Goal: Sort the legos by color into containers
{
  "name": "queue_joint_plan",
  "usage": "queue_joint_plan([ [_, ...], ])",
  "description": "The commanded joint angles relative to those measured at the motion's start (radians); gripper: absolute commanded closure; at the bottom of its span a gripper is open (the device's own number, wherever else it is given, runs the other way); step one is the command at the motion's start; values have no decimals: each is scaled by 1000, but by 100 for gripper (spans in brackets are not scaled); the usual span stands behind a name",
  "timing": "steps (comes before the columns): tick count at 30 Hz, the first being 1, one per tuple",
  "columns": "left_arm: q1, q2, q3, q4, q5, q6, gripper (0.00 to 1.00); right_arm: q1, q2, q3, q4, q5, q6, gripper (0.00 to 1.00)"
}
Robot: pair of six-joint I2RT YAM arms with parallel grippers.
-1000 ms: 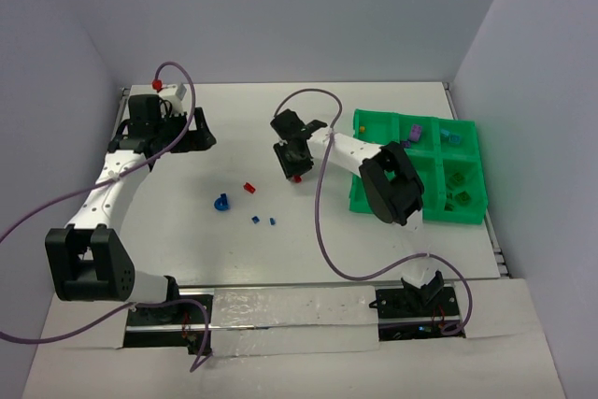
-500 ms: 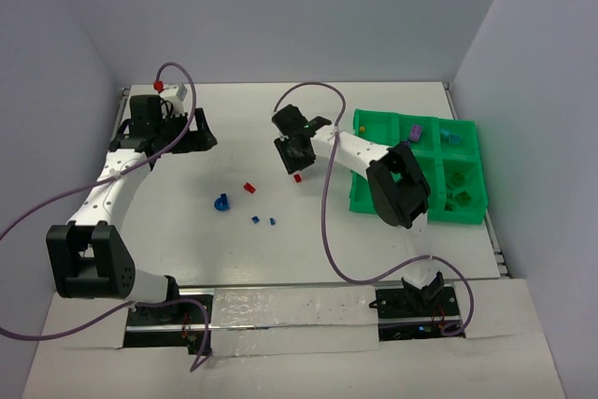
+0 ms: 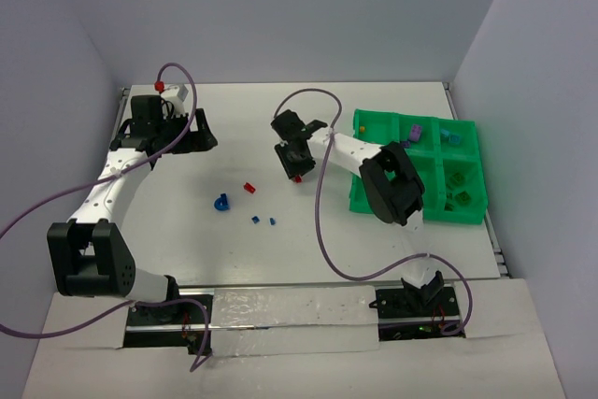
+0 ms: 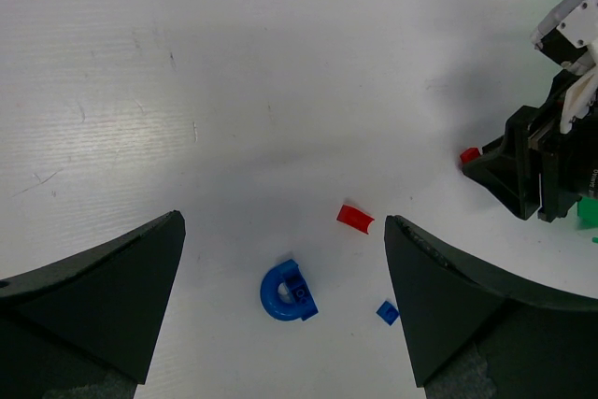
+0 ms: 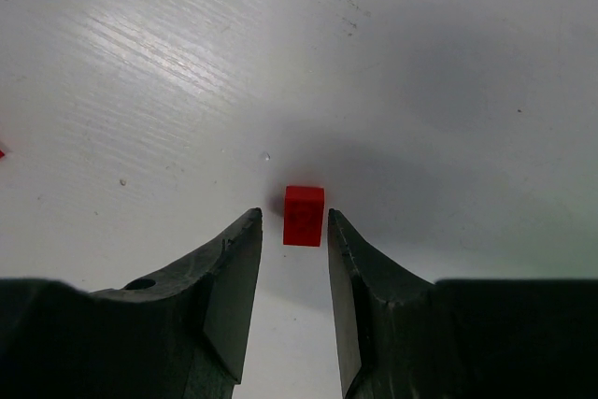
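**Red brick framed by the right jaws, grip not yet closed**

The red brick is seen lying flat on the table, directly between the fingertips of the right gripper. The jaws are held partly spread. A sliver of bare table is visible on the left side of the brick and a much thinner one on the right, so the brick is judged to be straddled rather than pinched. Its slightly longer side is lined up with the fingers (the longer faces are thus presented to the pads), and nothing but a straight closing is thought to be needed.

From above, the brick is placed near the middle of the table, with the green tray to its right, within the right arm's reach. Its compartments are seen to hold several bricks.

The left gripper is held wide apart and empty over the table's left side, well away from the red brick. Below it lie a blue arch piece, a red curved piece and a small blue brick, all unsorted.
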Motion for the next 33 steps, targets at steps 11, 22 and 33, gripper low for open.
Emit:
queue_joint_plan([
  [11,4,1,46,27,29,7,3,-15,-3,-46,25,-15,-1,79],
  [22,-47,20,78,-1,89,135,4,-182,-472,-188,20,-272,-190,100],
  [33,-235,83,91,-45,116,298,3,-665,-745,-343,-189,-267,-445,100],
])
